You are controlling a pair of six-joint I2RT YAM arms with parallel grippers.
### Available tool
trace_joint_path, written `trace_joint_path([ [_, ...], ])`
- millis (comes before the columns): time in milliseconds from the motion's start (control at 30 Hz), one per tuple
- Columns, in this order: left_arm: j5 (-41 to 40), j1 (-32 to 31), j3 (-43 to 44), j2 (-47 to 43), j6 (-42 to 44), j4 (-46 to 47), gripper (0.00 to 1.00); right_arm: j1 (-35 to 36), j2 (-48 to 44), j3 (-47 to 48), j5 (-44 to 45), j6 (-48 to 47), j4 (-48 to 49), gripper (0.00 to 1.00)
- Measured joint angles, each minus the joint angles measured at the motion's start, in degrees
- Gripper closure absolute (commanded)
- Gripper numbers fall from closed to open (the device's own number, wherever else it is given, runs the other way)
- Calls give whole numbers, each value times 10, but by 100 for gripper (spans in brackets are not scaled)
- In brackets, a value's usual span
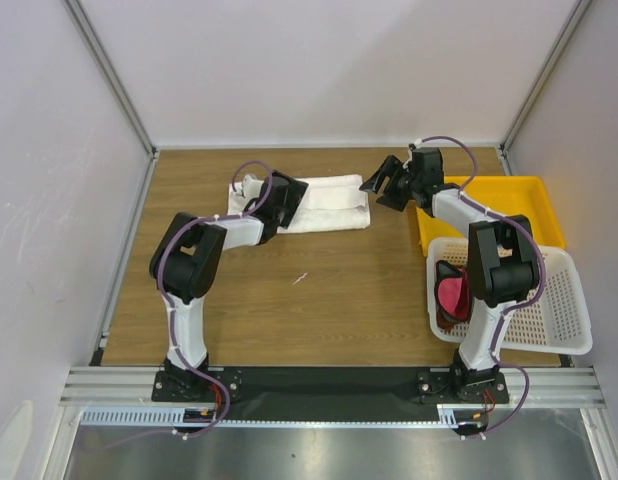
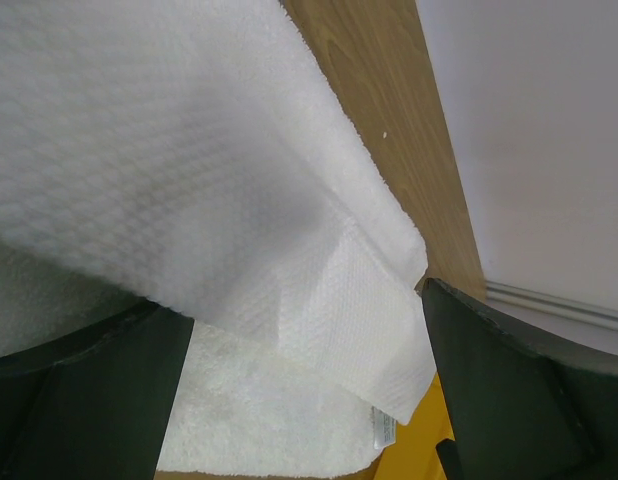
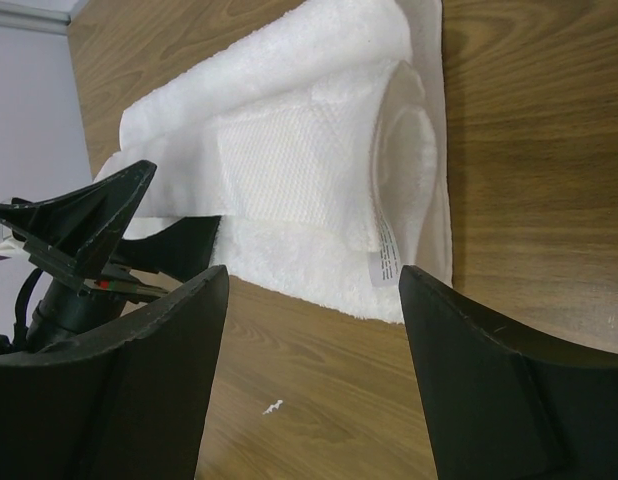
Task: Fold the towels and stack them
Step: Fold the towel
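Top external view, upper middle of the frame: the large white terry towel (image 1: pixel 329 205) lies folded into a long band on the brown wooden table (image 1: pixel 289 290). The left gripper (image 1: pixel 287 198) sits over its left end, jaws wide apart and clamping nothing. The right gripper (image 1: pixel 385 186) hovers off its right end, jaws apart, empty. Best play, I'd say: pinch all layers at the corners and keep the edges aligned. The small white tag (image 3: pixel 389 262) carries print too small to read.
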Motion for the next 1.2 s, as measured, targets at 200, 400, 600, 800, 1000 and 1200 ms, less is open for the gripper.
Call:
trace_joint_path([
  [200,-5,3,0,14,-1,29,0,0,0,0,-3,0,0,25],
  [400,-11,5,2,14,1,53,0,0,1,0,-3,0,0,25],
  [600,-29,9,39,27,6,74,0,0,12,0,-3,0,1,25],
  [800,-39,17,102,75,10,89,0,0,26,6,-3,0,-3,25],
  [1000,-48,23,173,128,25,88,0,0,37,25,-3,-3,-5,25],
  [1200,-49,32,222,153,59,92,0,0,42,49,-2,-5,-7,25],
])
